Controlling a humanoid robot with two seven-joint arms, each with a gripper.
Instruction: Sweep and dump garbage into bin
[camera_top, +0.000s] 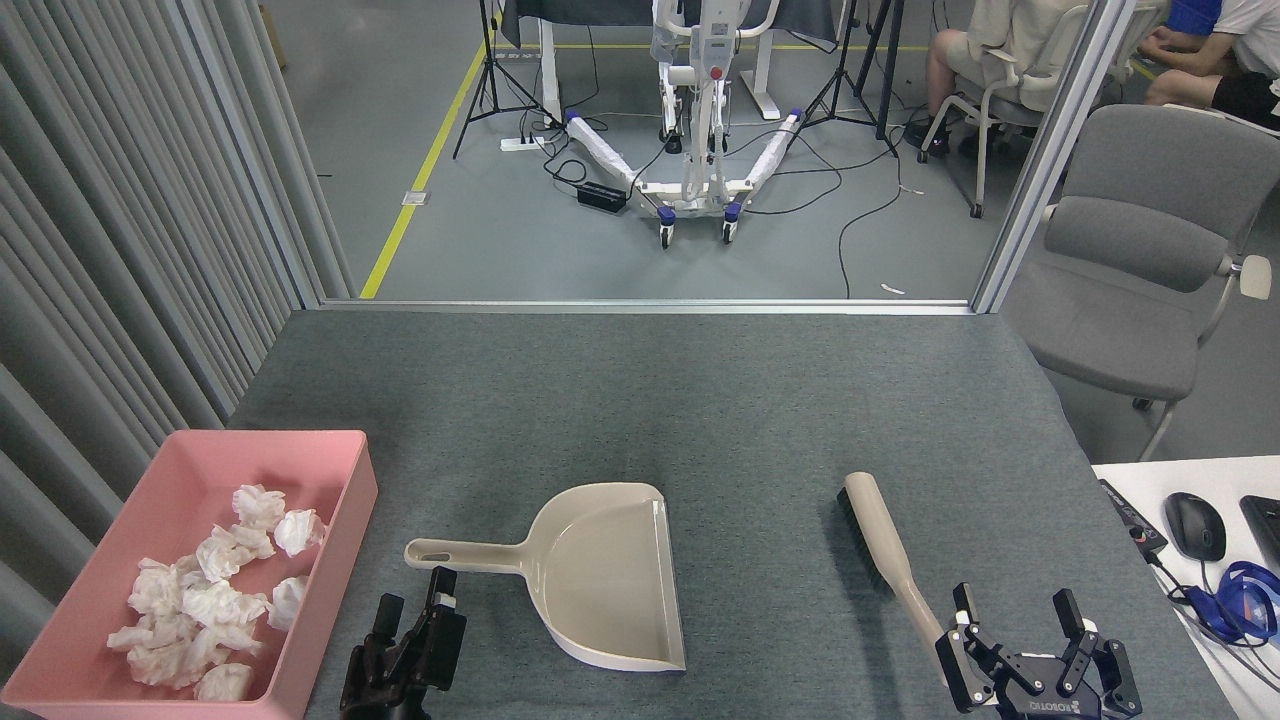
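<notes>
The garbage (205, 600), several crumpled white tissue wads, lies inside the pink bin (335, 445) at the table's front left. A beige dustpan (600, 570) rests flat on the grey table, its handle pointing left and its pan empty. Just below that handle my left gripper (415, 605) stands open, apart from it. A beige brush (885, 545) with dark bristles lies to the right. My right gripper (1015, 605) is open by the brush's near handle end, holding nothing.
A white side table (1150, 480) at the right carries a mouse (1195, 525) and cables. A grey chair (1150, 260) stands past the table's right edge. Grey slatted panels (120, 250) wall the left side.
</notes>
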